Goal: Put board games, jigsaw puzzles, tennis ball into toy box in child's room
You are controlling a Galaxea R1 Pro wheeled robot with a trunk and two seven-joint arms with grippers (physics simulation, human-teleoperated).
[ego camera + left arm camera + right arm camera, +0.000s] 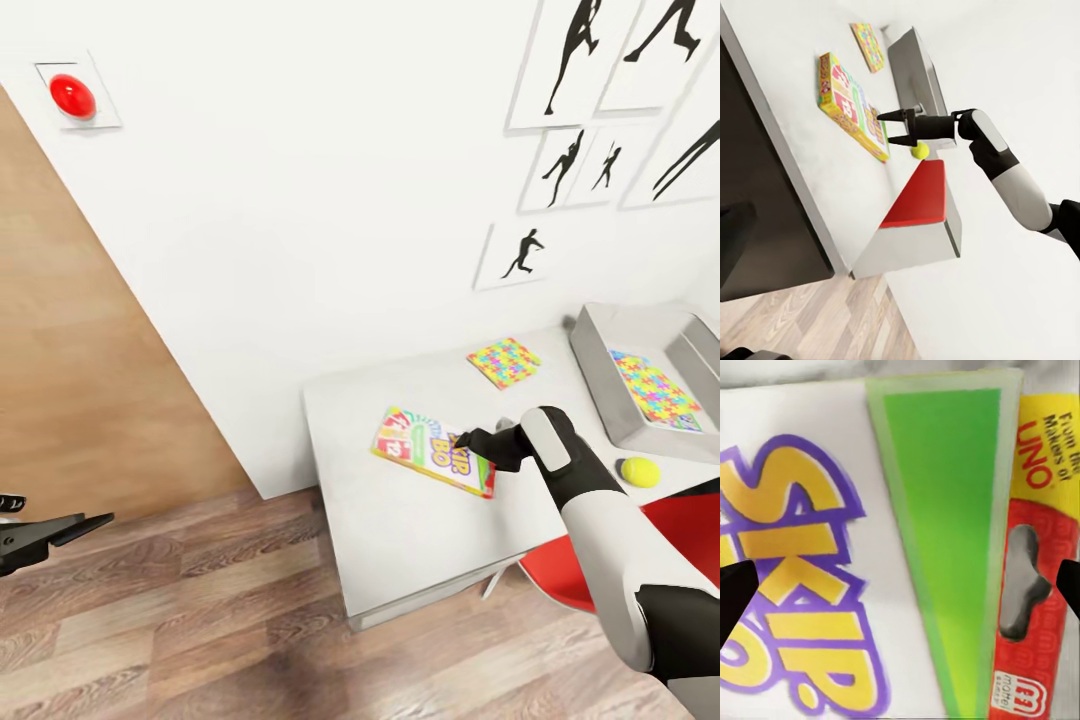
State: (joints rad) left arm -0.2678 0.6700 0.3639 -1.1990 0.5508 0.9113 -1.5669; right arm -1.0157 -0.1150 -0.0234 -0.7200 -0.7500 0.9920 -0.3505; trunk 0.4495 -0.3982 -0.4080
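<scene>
Where the right arm reaches over the worktop point(400, 520), its pincer point(470, 441) hangs spread wide at the near end of the SKIP-BO box point(433, 450), fingers apart above the lid; whether they touch it I cannot tell. From the left wrist the same pincer point(891, 127) shows both dark fingers parted over the box point(849, 103). Right wrist view: box lid point(870, 555) up close, purple-yellow lettering, green wedge, red strip; dark fingertips point(735, 592) at either edge.

Box lies flat, mid-worktop. At 1 o'clock from it, apart: one puzzle point(503, 361) flat on the worktop. At 3 o'clock, well apart: toy box point(600, 370), grey, flared walls, with the second puzzle point(655, 388) lying inside. Ball point(639, 471) on the worktop just beside the toy box's near wall, at 4 o'clock from the SKIP-BO box. Red chair point(690, 530) tucked by the worktop's near edge, under the right arm.

Left pincer point(60, 532) low at 9 o'clock over wood floor point(200, 620), far from the worktop; open or closed, cannot tell.
</scene>
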